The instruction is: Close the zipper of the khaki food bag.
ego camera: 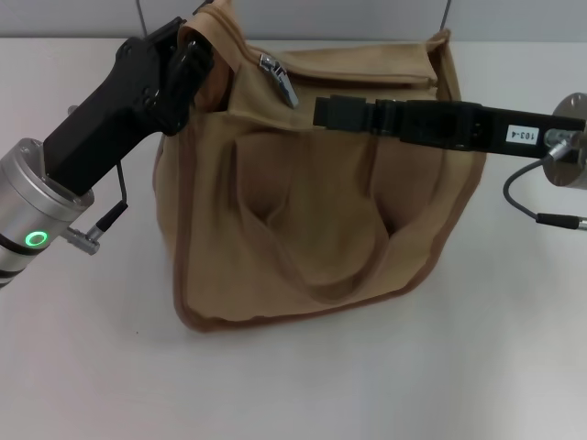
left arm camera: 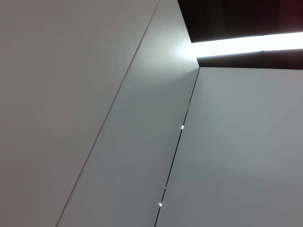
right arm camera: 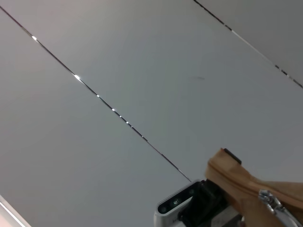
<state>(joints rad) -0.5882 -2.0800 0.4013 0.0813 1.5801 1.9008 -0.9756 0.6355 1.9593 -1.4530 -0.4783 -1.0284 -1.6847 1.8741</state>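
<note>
The khaki food bag (ego camera: 321, 211) stands upright in the middle of the white table, front pocket and loop handles facing me. Its zipper (ego camera: 367, 81) runs along the top panel. The silver slider and pull tab (ego camera: 278, 75) sit near the left end. My left gripper (ego camera: 194, 50) is shut on the bag's top left corner. My right gripper (ego camera: 321, 112) reaches in level from the right, just right of the pull tab and apart from it. The right wrist view shows the bag's corner (right arm camera: 236, 177), the pull tab (right arm camera: 271, 199) and the left gripper (right arm camera: 201, 201). The left wrist view shows wall panels and a bright strip light.
The white table (ego camera: 92, 367) stretches around the bag on all sides. A grey cable (ego camera: 527, 206) loops off the right wrist. A wide handle loop (ego camera: 321, 266) hangs down the bag's front. A grey wall runs behind the table.
</note>
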